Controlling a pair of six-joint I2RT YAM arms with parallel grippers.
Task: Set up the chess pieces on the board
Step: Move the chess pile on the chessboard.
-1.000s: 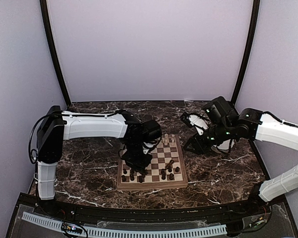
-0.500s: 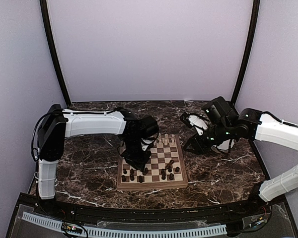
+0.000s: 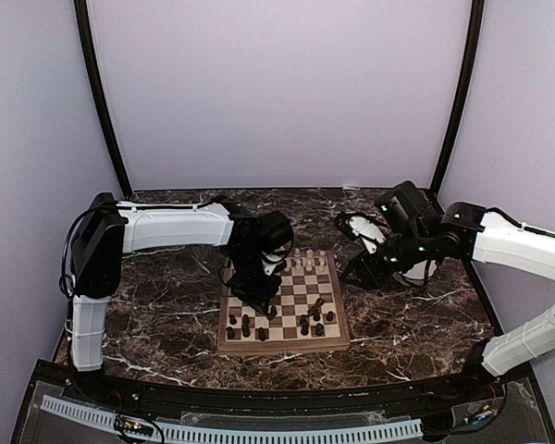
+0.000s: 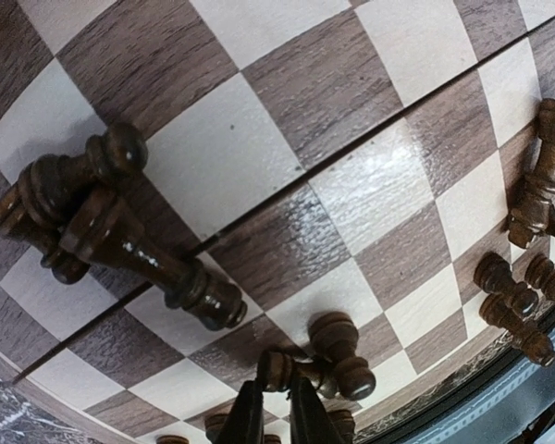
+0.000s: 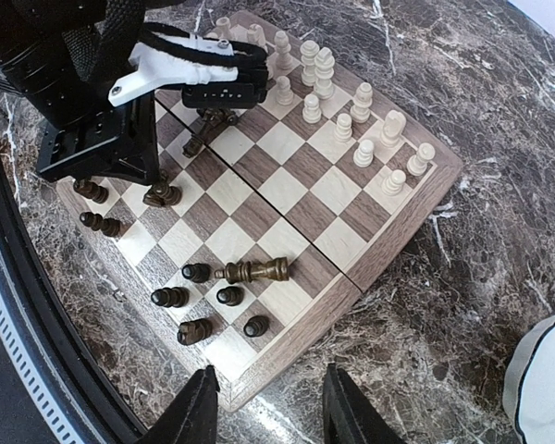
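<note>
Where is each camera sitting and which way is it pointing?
Top camera: above and behind the arm bases, looking down at the board on the table; both arms show, left gripper over the board, right gripper beside it.
Left wrist camera: close above the board, facing dark pieces; its own fingertips show at the bottom.
Right wrist camera: off the board's edge, looking down over the whole board; its spread fingers show at the bottom.
Shared: top and right wrist views both show the left gripper over the board.
</note>
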